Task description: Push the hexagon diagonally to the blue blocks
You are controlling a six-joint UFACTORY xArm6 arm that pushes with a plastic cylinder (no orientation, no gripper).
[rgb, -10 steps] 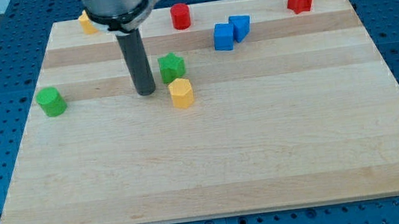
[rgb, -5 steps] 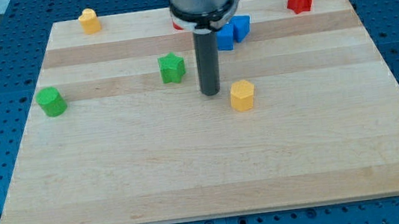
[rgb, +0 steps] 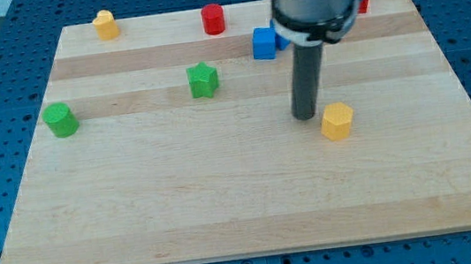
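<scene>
Shoved rightward across the worktop's middle within the last second: yellow hexagon [rgb: 337, 121], now right of centre and nearer the bottom edge than the blue blocks [rgb: 264, 42] (partly hidden, near the top edge). Overshot, apparently; a diagonal push up-left looks due. Upright rod, my tip [rgb: 306, 115] just left of the hexagon. No hand to open or close.

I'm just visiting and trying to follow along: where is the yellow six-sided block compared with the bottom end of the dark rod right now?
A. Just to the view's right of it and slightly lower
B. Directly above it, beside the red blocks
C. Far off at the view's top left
A: the yellow hexagon sits just to the view's right of my tip, slightly lower in the view.
</scene>
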